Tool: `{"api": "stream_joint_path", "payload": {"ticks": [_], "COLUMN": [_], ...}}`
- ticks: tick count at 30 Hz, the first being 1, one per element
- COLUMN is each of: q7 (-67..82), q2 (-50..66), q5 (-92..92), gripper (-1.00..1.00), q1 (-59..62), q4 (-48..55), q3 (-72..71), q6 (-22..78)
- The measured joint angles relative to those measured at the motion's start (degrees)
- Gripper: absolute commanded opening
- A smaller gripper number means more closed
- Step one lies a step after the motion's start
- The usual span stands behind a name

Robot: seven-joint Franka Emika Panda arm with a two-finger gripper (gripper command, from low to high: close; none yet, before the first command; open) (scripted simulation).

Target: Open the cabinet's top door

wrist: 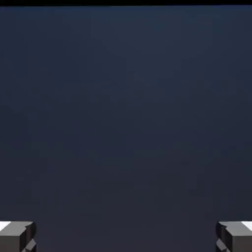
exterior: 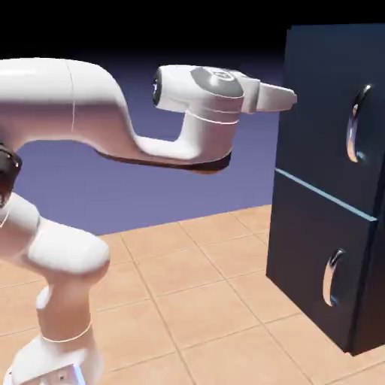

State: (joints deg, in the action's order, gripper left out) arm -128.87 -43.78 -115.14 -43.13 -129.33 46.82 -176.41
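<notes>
Exterior view, jaws point(exterior: 294, 98) spread wide before the navy top door point(exterior: 319, 98), curved silver handle point(exterior: 353, 124) upright on its panel.

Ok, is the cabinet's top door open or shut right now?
Shut: in the exterior view, the top door sits flush above the lower panel, no opening showing.

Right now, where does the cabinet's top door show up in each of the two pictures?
Exterior view: the top door is at the upper right, above the thin light-blue line, with its curved silver handle.
Hand view: a plain dark navy surface, apparently that same door, fills nearly the whole picture; no handle shows.
Shared landmark: the black strip of background, along the top of both pictures.
</notes>
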Motion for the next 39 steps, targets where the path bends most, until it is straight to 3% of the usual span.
{"api": "stream_joint_path", "payload": {"ticks": [19,26,27,39], "q7": [-35.53,-36.54,-36.54,-37.11], "q2": [-4.58,-2.27,-2.06,2.45], "q5": [-47.34,-48.91,-48.92,-40.05], "gripper": [0.00,0.00,-1.00,-1.00], "q1": [-17.45,-28.33,-29.26,-8.50], "q4": [13.02,20.84,21.51,6.61], "q3": [19.25,26.81,27.44,12.30], "q6": [-0.99,-0.47,-0.42,9.97]}}
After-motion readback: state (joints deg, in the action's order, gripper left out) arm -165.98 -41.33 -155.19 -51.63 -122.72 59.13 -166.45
